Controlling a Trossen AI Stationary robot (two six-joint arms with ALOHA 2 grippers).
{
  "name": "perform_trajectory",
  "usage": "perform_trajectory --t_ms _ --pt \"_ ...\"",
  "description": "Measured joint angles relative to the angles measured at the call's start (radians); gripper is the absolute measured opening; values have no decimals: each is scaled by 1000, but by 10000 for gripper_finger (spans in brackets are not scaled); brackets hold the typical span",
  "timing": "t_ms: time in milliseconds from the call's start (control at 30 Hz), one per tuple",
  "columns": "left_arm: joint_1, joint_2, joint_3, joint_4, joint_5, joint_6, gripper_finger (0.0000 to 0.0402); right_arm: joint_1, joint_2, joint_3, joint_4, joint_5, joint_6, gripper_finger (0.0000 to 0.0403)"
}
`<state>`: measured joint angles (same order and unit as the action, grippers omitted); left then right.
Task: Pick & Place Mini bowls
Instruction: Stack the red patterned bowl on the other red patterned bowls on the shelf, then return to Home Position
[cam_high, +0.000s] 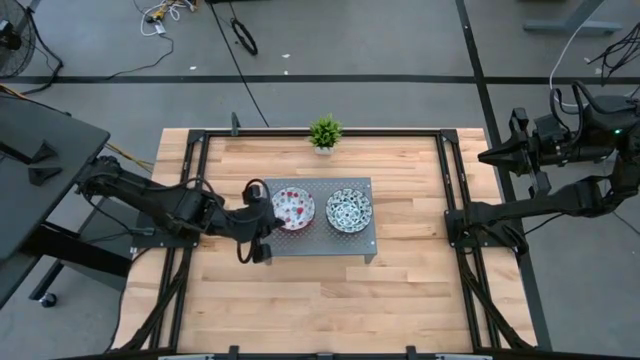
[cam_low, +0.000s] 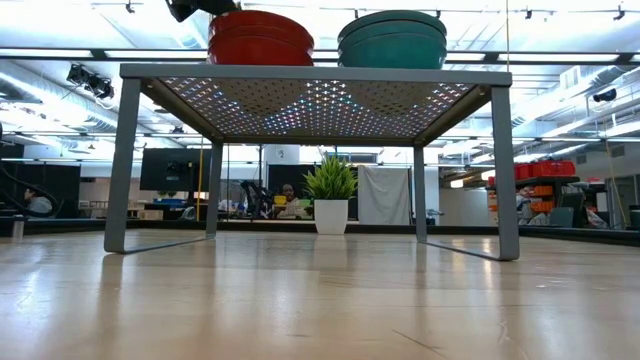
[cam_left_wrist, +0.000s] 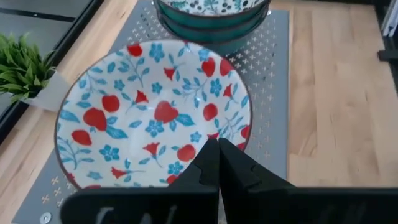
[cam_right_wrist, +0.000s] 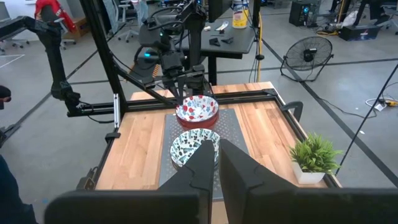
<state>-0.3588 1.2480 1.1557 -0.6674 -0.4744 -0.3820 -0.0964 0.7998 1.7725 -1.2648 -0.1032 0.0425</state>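
Note:
Two stacks of mini bowls rest on a grey perforated stand (cam_high: 320, 242) at mid-table. The red-spotted stack (cam_high: 293, 208) is on the left and the blue-green patterned stack (cam_high: 349, 210) on the right. From the low view their outsides show red (cam_low: 260, 40) and teal (cam_low: 392, 40). My left gripper (cam_left_wrist: 218, 144) is shut, its tips over the top red-spotted bowl's (cam_left_wrist: 155, 112) rim on the side toward the table's left edge (cam_high: 268, 206). My right gripper (cam_high: 487, 156) hangs shut and holds nothing, high beyond the table's right edge. My left gripper comes slanting down from the table's left, and its shut fingertips (cam_left_wrist: 211, 155) stand over the top red-spotted bowl's rim (cam_left_wrist: 245, 134). I cannot tell whether they touch the rim. The bowl sits level on its stack.
A small green potted plant (cam_high: 324, 132) stands at the table's far edge, behind the stand. Black frame rails run along the table's left and right sides (cam_high: 455, 180). Bare wood lies in front of the stand (cam_high: 320, 300).

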Motion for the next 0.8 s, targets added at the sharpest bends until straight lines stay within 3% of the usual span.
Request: perform_trajectory --t_ms 600,800 --pt "4 -36 46 -65 -105 35 0 0 0 0 0 0 0 29" --pt "17 -79 47 -133 -90 72 0 0 0 0 0 0 0 29"
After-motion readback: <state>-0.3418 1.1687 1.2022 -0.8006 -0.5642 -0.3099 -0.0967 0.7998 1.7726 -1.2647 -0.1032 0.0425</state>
